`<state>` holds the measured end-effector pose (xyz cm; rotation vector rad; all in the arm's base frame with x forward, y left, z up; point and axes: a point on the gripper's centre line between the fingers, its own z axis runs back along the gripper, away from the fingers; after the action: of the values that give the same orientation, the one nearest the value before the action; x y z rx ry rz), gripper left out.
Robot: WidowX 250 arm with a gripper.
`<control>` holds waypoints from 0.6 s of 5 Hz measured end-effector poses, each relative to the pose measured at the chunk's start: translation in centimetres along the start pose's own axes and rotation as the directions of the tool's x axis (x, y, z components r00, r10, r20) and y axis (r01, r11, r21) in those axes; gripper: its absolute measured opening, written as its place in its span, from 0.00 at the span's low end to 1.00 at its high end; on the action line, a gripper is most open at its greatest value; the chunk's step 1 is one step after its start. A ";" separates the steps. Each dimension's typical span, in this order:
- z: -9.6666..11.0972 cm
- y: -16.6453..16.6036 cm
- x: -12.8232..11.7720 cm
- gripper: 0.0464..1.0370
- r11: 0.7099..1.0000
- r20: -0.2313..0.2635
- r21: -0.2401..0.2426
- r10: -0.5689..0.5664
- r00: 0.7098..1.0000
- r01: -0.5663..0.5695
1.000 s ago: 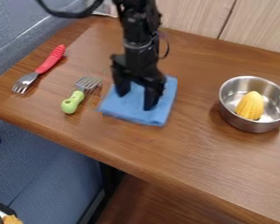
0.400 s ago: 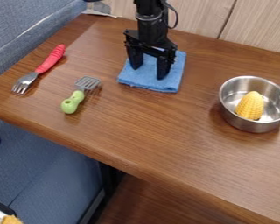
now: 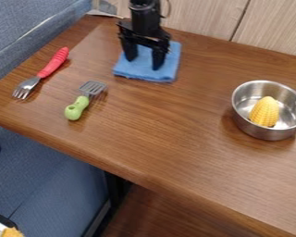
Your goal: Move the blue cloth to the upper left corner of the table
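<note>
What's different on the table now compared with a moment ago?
The blue cloth has slid toward the back wall, drifting slightly right, then left. The gripper moved along with it, its fingers apart throughout. The red-handled fork, green-handled utensil, metal pot and corn stayed put.

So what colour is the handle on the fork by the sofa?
The fork's ridged plastic-looking handle is red, seen best in the camera view.
</note>
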<state>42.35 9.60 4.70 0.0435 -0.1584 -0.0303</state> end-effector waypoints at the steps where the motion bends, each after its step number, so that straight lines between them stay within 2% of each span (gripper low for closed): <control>1: -0.2 3.3 0.8 0.96 0.998 -0.001 0.020 0.059 0.998 -0.059; 3: -0.4 7.3 1.6 0.96 0.989 0.002 0.040 0.140 0.990 -0.140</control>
<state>44.18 16.85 4.88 0.0720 -0.1609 0.1134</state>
